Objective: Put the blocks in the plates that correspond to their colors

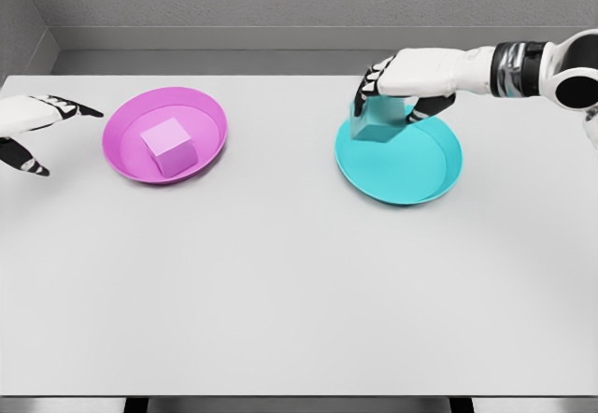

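A cyan block [377, 123] hangs over the far left part of the cyan plate [420, 165], and my right hand [400, 91] is shut on it from above. The block is tilted, and whether it touches the plate I cannot tell. A pink block [169, 145] lies inside the pink plate [126, 128] at the left. My left hand [37, 128] rests open at the table's left edge, apart from the pink plate.
The white table [299, 291] stretches wide toward the near edge. A grey wall runs behind its far edge.
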### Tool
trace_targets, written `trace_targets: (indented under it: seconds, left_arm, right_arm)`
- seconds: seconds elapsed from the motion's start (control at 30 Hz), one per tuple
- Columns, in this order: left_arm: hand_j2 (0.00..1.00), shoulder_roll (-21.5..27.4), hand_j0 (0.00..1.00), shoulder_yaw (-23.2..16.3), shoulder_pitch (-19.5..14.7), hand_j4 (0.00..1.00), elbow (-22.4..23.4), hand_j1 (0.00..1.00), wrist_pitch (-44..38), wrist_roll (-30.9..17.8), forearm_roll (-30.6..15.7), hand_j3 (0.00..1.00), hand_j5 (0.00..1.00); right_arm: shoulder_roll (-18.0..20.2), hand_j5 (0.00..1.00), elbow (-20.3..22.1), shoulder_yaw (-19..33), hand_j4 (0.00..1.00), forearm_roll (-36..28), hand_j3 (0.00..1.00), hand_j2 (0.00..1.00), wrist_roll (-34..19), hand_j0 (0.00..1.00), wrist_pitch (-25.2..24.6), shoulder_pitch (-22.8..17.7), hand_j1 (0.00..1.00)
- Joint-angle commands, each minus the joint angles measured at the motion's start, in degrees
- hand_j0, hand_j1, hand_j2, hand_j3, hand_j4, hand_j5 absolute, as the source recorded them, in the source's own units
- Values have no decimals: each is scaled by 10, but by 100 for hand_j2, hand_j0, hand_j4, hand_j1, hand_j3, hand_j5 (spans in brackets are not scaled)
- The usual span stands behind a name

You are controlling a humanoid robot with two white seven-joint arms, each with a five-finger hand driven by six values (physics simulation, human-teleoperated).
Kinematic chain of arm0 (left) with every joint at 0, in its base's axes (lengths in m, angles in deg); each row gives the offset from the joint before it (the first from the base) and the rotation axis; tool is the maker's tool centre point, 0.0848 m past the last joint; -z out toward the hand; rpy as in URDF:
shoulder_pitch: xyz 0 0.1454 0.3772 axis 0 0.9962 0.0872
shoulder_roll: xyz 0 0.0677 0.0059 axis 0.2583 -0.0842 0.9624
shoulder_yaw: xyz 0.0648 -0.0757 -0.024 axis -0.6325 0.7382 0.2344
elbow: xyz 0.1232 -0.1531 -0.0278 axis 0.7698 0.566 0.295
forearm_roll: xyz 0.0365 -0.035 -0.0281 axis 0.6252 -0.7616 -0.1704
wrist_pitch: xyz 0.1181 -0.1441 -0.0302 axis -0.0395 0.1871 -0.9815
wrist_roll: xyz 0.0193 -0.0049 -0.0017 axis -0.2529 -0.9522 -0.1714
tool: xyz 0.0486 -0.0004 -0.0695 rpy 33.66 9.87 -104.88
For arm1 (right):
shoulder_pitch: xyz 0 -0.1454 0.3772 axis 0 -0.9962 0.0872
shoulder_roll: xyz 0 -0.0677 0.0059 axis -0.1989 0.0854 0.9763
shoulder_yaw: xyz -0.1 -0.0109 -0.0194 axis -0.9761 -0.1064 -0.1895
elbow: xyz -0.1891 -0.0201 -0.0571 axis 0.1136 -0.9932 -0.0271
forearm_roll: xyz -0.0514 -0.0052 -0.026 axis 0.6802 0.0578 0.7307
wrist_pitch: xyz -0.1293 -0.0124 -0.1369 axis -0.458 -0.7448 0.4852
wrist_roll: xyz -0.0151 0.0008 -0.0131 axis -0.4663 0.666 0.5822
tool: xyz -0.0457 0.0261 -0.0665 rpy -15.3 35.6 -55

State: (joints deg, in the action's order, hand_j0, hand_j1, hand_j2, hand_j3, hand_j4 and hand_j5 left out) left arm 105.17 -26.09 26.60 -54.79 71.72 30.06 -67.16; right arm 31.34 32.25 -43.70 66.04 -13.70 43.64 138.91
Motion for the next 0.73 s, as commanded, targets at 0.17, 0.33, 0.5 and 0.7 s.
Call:
trace_targets:
  seconds: [0.17,0.33,0.5,0.7]
  left_arm:
    - [100,0,100,1,11,100,16,100,-1,1,-7,100,100]
    - [100,-1,100,2,12,100,9,100,-1,1,-13,100,100]
    - [100,-2,100,1,18,100,0,100,-1,1,-14,100,100]
    - [100,-2,100,2,18,100,2,100,-1,1,-14,100,100]
  right_arm:
    - [7,100,-62,1,100,2,100,100,0,100,-2,-9,100]
    - [69,100,-59,65,100,-2,100,100,0,100,-2,-11,100]
    - [108,100,-60,101,100,-1,100,100,0,100,-2,-87,100]
    - [107,100,-59,112,100,1,100,100,0,100,-2,-95,100]
